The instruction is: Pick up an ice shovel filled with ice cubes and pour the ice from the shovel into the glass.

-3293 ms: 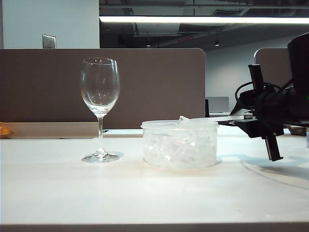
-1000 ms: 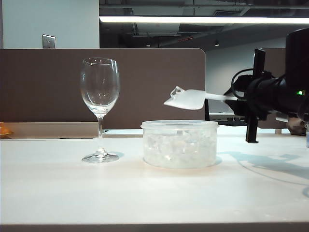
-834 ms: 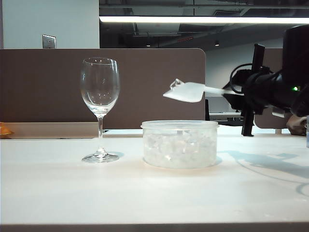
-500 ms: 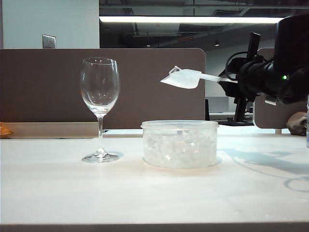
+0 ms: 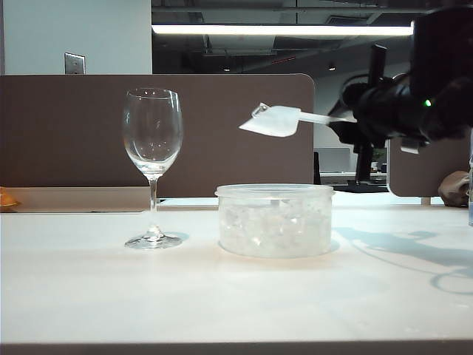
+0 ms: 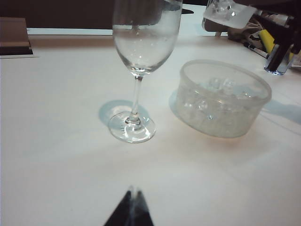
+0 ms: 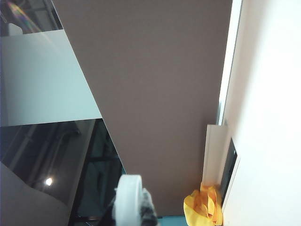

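Note:
The ice shovel (image 5: 272, 120) hangs level in the air above the round plastic tub (image 5: 275, 222). My right gripper (image 5: 353, 118) is shut on the end of its thin handle. Clear ice cubes (image 6: 225, 6) lie in the shovel's bowl (image 6: 229, 12), and more fill the tub (image 6: 225, 106). The glass (image 5: 153, 140) stands upright and empty to the left of the tub, apart from the shovel. The right wrist view shows the white handle (image 7: 128, 200) edge-on between my right gripper's (image 7: 131, 207) dark fingers. My left gripper (image 6: 135, 192) is shut and empty, hovering in front of the glass (image 6: 141, 47).
A brown partition (image 5: 222, 133) runs along the far edge of the table (image 5: 222, 303). Something yellow (image 5: 6, 198) lies at the far left by the partition. Cables and small clutter (image 6: 277, 42) sit beyond the tub on the right.
My right gripper has lifted the shovel out of the tub, raised it higher and carried it slightly left toward the glass. The glass and tub have not moved.

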Tool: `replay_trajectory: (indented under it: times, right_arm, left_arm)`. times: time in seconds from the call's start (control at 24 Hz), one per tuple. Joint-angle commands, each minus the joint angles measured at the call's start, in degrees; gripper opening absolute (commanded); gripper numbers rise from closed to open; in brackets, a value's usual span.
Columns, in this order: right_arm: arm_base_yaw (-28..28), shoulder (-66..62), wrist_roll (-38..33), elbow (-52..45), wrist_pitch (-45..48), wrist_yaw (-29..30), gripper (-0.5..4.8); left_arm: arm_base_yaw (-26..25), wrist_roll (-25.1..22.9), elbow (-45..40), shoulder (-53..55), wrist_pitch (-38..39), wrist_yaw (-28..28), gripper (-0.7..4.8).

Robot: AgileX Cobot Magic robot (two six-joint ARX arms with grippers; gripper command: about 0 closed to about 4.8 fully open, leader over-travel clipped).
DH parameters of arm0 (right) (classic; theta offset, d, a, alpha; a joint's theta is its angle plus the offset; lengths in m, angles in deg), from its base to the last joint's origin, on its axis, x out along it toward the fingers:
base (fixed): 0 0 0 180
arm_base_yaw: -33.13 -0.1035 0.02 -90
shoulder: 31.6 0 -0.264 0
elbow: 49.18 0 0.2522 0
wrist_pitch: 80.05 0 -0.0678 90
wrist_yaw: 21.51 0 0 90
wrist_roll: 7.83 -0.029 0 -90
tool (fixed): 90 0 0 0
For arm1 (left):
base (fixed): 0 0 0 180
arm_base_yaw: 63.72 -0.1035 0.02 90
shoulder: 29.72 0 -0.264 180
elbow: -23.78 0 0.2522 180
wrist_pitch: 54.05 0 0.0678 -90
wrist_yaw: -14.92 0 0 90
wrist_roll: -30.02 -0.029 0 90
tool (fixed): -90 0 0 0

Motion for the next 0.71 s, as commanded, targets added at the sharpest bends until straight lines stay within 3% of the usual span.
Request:
replay_trajectory:
  times: [0.04,0.71]
  right_arm:
    - [-1.01,1.31,0.94,2.58,-2.34,-0.37,-0.06]
    - [-6.67,1.46,4.07,19.71,-16.24,-0.07,-0.06]
  left_arm:
    - [-0.07,-0.22,0.04,0.04,-0.02,0.42,-0.05]
    - [-0.07,-0.22,0.04,0.04,-0.02,0.42,-0.05]
